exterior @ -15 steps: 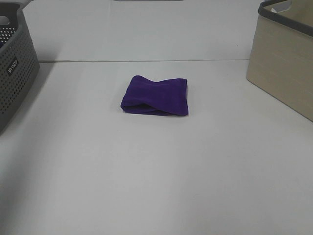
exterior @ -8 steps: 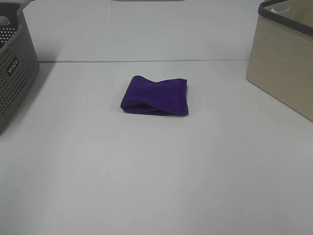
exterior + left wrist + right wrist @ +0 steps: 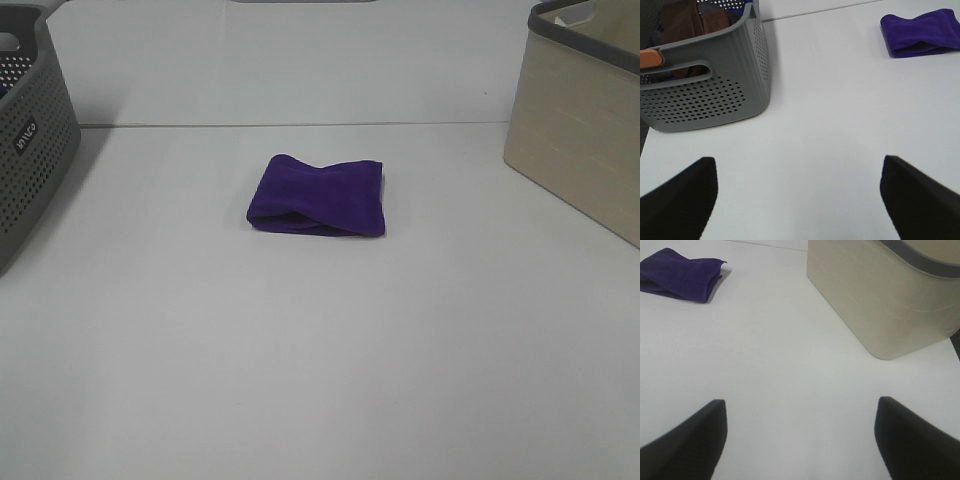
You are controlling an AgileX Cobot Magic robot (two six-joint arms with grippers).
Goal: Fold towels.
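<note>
1. Towel [image 3: 318,195]: one deep purple cloth, folded into a compact, roughly rectangular bundle, lying flat on the white table [image 3: 320,350] slightly behind the table's middle in the high view. The layered fold edge faces the camera; the upper layer is a little creased. Nothing touches it.
2. Left gripper [image 3: 799,200]: jaws spread wide, both dark fingertips [image 3: 677,200] apart over bare table, holding nothing. It is well apart from the towel [image 3: 921,31], which shows at the far side of its wrist view.
3. Right gripper [image 3: 801,440]: jaws likewise spread wide, fingertips [image 3: 682,442] over bare table, holding nothing. The towel [image 3: 680,279] lies well apart from it.
4. Grey basket [image 3: 30,130]: perforated plastic with a handle slot, at the table's left edge. The left wrist view shows brown fabric [image 3: 692,17] inside it and something orange [image 3: 650,57] at its rim.
5. Beige bin [image 3: 585,130]: smooth-sided with a dark grey rim, at the table's right edge, well apart from the towel.
</note>
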